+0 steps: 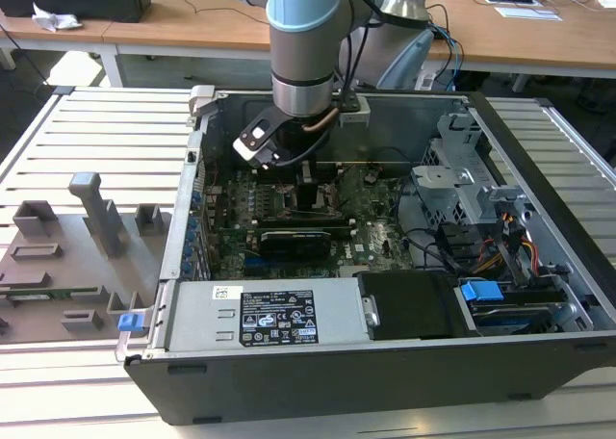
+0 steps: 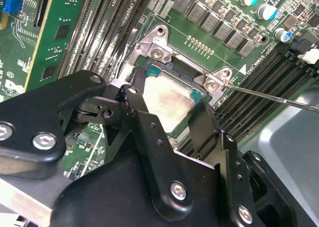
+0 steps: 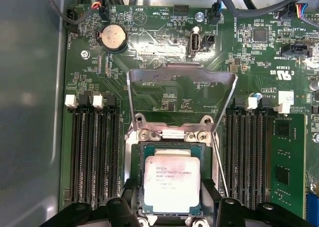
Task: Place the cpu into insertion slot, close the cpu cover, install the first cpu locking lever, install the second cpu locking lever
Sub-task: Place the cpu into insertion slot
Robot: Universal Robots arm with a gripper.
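A pale blue and silver-grey arm (image 1: 303, 35) carries a black tool (image 2: 169, 115) studded with silver screws (image 2: 178, 190).

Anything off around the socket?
Nothing looks broken or askew. The cpu has a blotchy top with pinkish smears, perhaps old paste. The cover stands open, tilted back from it.

1. Black sticker (image 1: 279, 325) on power supply (image 1: 192, 314): dense white small print plus symbols.
2. cpu (image 3: 172, 183) top: several lines of dark print, partly smudged.
3. Green board (image 3: 159, 23): white lettering and numbers beside parts.
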